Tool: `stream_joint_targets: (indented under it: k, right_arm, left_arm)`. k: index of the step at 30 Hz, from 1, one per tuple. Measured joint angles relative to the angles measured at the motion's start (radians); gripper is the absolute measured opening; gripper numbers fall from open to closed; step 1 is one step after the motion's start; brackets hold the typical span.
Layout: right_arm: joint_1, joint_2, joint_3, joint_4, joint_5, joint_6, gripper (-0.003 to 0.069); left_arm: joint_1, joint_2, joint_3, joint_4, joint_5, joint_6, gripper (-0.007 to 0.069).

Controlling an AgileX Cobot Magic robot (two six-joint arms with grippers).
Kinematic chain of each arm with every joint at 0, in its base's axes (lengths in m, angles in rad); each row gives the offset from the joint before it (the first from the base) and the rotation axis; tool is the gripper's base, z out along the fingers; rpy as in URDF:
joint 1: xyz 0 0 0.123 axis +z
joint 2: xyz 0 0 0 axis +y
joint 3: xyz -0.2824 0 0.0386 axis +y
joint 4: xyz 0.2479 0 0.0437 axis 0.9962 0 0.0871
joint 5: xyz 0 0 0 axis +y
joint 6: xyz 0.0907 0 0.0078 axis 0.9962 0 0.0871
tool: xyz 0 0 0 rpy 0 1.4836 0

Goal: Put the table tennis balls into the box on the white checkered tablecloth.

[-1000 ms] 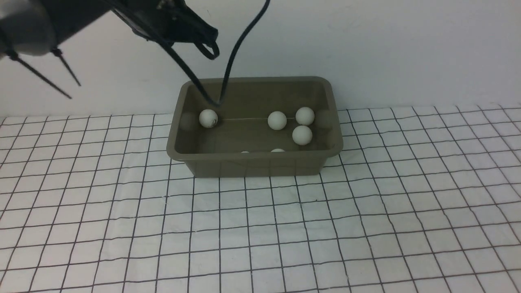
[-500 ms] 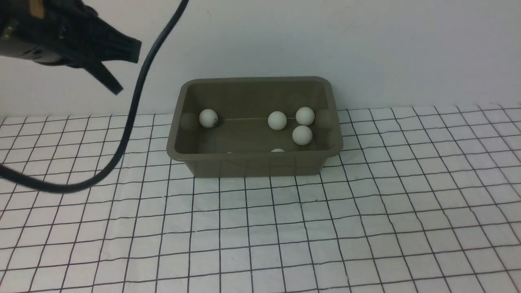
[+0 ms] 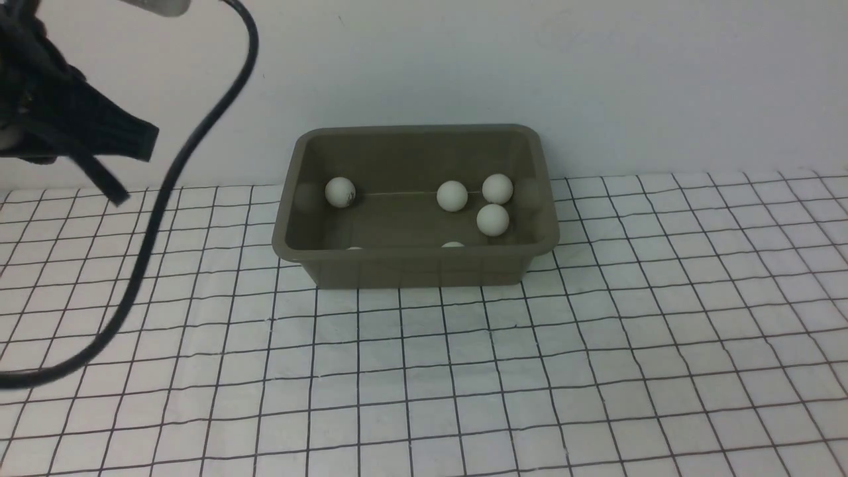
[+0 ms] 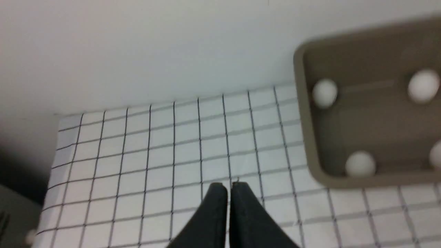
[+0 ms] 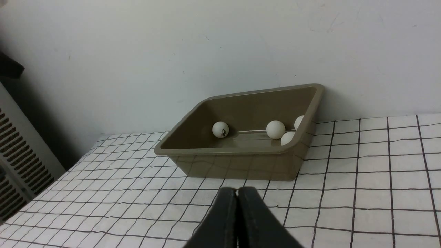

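White checkered tablecloth (image 3: pixel 464 371) fills the near ground, slightly wrinkled, nothing lying on its open squares. Right gripper (image 5: pixel 237 191) seen only from its own wrist camera: jaws pressed together, empty, hanging over the cloth short of the box's near wall. Left gripper (image 4: pixel 229 186) likewise pressed together and holding nothing, above bare cloth off the box's left end; in the front view the left arm (image 3: pixel 73 132) shows as a dark blurred mass at the upper left. A black cable (image 3: pixel 165 192) loops down from it across the left squares, crossing in front of the cloth but not the box. The box (image 3: pixel 414 265) sits on the cloth near the far wall (image 3: pixel 596 79). Table tennis balls (image 3: pixel 492 219) all lie inside: one at the left end, three clustered toward the right, two more nearly hidden behind the near rim. A ribbed grey panel (image 5: pixel 17 165) stands beyond the cloth's left edge.
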Motion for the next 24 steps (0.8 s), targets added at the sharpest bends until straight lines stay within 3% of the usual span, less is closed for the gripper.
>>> stream_joint_targets:
  k: [13, 18, 24]
  right_arm:
    - [0.000, 0.000, 0.000, 0.000, 0.003, 0.000, -0.0018]
    - [0.000, 0.000, 0.000, 0.000, 0.003, 0.000, -0.0018]
    - [0.000, 0.000, 0.000, 0.000, 0.003, 0.000, -0.0018]
  left_arm:
    - [0.379, -0.430, 0.665, 0.073, -0.660, -0.457, -0.0004]
    - [0.434, -0.591, 0.777, 0.125, -0.755, -0.514, -0.0004]
    - [0.438, -0.696, 0.787, 0.134, -0.760, -0.521, -0.0004]
